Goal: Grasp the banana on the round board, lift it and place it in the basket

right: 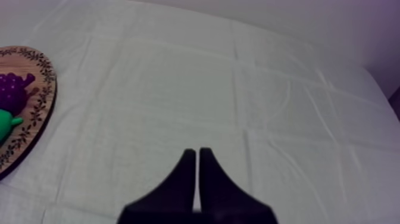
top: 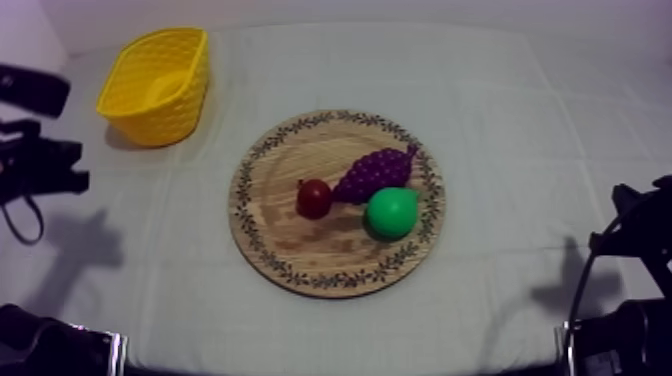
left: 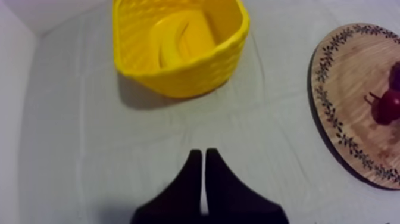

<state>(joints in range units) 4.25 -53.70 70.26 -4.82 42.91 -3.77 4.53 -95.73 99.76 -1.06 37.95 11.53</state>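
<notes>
Table: a grey-white cloth covers it, and we have one arm at each side.
Our left gripper: the fingers lie pressed together in a narrow wedge with nothing between them. It hangs over bare cloth and points toward the basket.
Our right gripper: the fingers are likewise closed on nothing, over bare cloth, with the board's rim off to one side.
Board: the round wooden board sits at the table's middle.
Fruit on the board: the pear is nearest us, the small red fruit is beside it, and the bunch of grapes is just behind, close to both.
Basket: the yellow basket stands upright at the far left, well apart from the board.
Banana: we see the banana lying inside the yellow basket, off the board.
</notes>
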